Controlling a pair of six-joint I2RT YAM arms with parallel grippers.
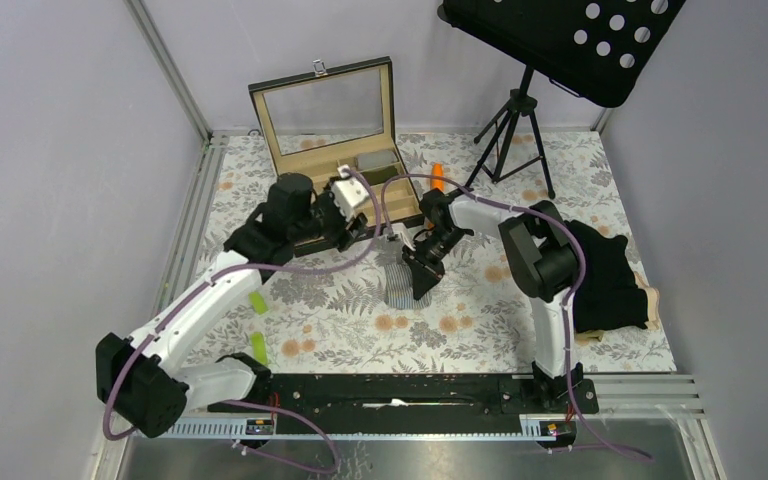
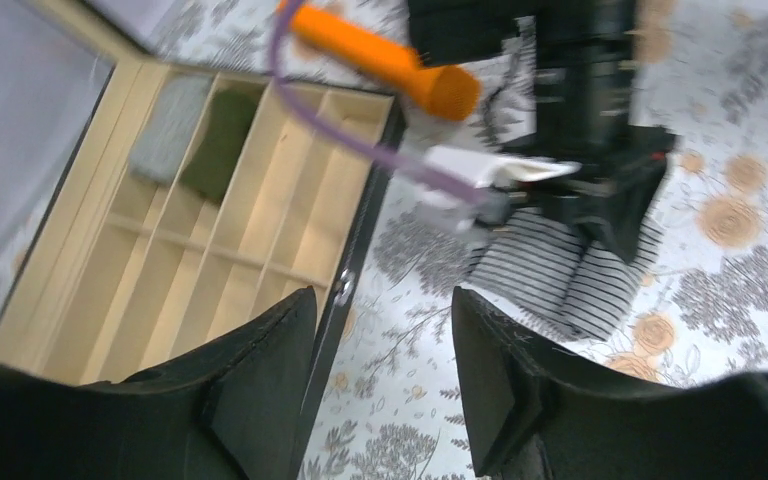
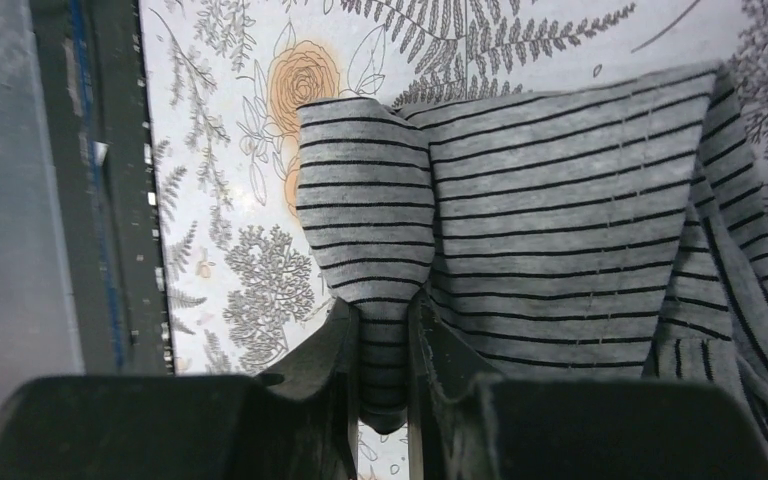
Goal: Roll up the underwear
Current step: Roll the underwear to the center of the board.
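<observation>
The light grey pinstriped underwear [image 1: 400,280] lies on the floral table in the middle. It also shows in the right wrist view [image 3: 550,220] and the left wrist view [image 2: 570,270]. My right gripper [image 1: 422,272] is shut on a rolled fold at the garment's edge [image 3: 385,330]. My left gripper [image 1: 365,232] is open and empty, hovering just left of the garment beside the box corner [image 2: 385,330]. A pile of black underwear [image 1: 600,275] lies at the right of the table.
An open wooden compartment box [image 1: 340,170] stands at the back, with a grey and a dark green roll inside [image 2: 195,135]. An orange carrot-shaped stick [image 1: 438,178] lies beside it. Green pieces [image 1: 258,303] lie at the left. A music stand tripod [image 1: 510,130] stands back right.
</observation>
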